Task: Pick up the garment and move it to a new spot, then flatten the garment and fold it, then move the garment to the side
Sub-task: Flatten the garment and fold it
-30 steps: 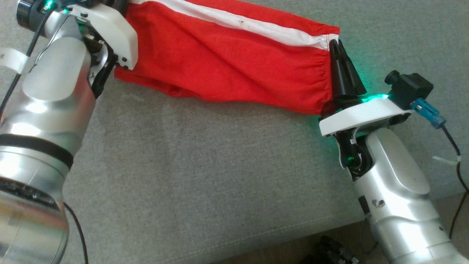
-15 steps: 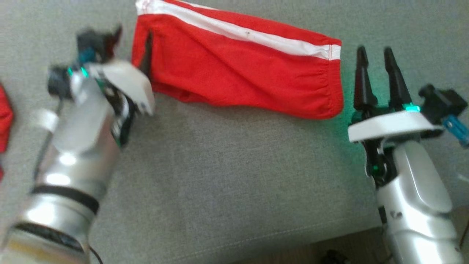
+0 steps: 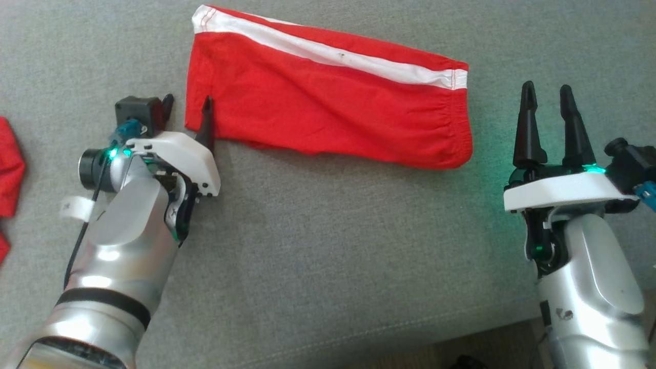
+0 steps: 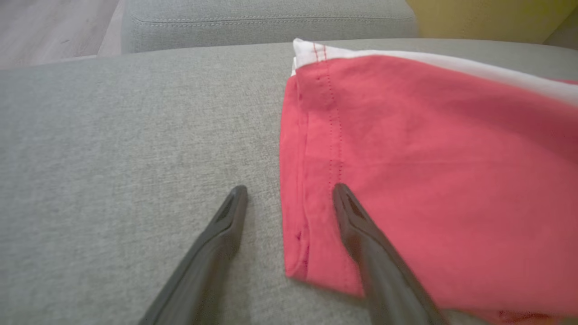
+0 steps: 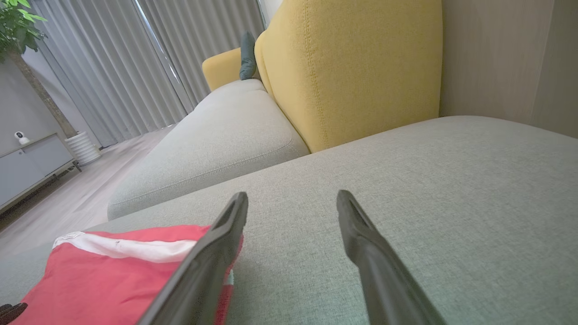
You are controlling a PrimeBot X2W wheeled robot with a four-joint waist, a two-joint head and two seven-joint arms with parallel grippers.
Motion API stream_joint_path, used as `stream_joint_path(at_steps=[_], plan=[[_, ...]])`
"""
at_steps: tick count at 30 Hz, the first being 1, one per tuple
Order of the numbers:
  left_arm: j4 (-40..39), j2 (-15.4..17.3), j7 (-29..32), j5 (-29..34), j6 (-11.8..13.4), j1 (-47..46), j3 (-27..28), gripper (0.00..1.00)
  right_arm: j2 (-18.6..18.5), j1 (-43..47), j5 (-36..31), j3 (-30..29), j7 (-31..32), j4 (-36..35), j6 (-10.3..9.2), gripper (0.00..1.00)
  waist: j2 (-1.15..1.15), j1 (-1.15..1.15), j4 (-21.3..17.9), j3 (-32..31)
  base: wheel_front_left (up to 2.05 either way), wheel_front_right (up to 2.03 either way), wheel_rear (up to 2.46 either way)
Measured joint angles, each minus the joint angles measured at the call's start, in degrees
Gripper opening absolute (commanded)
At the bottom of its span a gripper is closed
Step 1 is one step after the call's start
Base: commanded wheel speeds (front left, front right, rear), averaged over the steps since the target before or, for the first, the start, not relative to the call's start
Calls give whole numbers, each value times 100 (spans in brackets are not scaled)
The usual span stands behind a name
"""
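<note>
The garment, red with a white stripe along its far edge, lies flat and folded on the grey sofa cushion. My left gripper stands open at its left hem. In the left wrist view the left gripper straddles the edge of the garment, one finger over the red cloth, the other over bare cushion. My right gripper is open, just right of the garment's gathered end and clear of it. In the right wrist view the right gripper is empty, with the garment at the lower left.
Another red cloth lies at the far left. The cushion's front seam runs along the bottom, with floor beyond it. A yellow back cushion rises behind the seat, and a second grey seat adjoins it.
Both grippers have opened, let go of the garment's two ends and drawn back towards me. The garment has settled flat on the cushion.
</note>
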Motion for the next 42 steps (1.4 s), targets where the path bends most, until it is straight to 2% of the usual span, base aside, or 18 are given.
stream_joint_path(at_steps=[4,5,6,7,8,10,14,24,29,35,36,37,38,42], plan=[[67,-67,-4,111,-41,0,-20,100,0,9,1,2,0,-13,0,100,0,0,12,-30,0,0,0],[93,-102,-4,124,-41,2,-30,92,0,24,1,3,0,-12,0,100,0,0,18,-46,0,0,0],[140,-136,-4,125,-58,3,-47,56,0,52,0,4,0,-12,0,100,0,0,24,-63,0,0,0],[192,-169,-5,122,-94,6,-48,40,0,87,0,8,0,-5,0,100,0,0,28,-84,0,0,0],[233,-199,-5,122,-129,16,-54,0,0,117,0,16,0,9,0,100,0,0,32,-109,0,0,0],[257,-271,-4,121,-130,63,-46,0,0,139,0,26,0,24,0,100,0,0,40,-164,0,0,0],[130,-304,2,113,22,302,92,0,0,157,-11,26,0,43,0,100,0,0,70,-317,0,0,0],[-1006,-488,47,132,478,1825,762,0,2,735,-321,-34,0,268,0,100,0,0,472,-874,0,0,0],[-1438,-514,60,322,530,2432,957,0,3,844,-408,-32,0,352,0,100,0,0,787,-1072,0,0,0],[-1705,-549,60,493,527,2724,1137,0,4,916,-413,90,0,397,0,100,0,0,1064,-1147,0,0,0],[-1705,-549,60,493,527,2724,1137,3,4,916,-413,90,0,397,0,100,0,0,1064,-1147,0,0,0],[-1767,-549,60,530,530,2759,1161,39,4,916,-413,129,0,398,0,100,0,0,1098,-1144,0,0,0],[-1845,-550,60,577,530,2787,1179,100,3,915,-409,181,0,402,0,100,0,0,1128,-1139,0,0,0],[-2216,-557,60,777,573,2920,1316,100,4,897,-304,463,0,415,0,100,0,0,1238,-1102,0,0,0]])
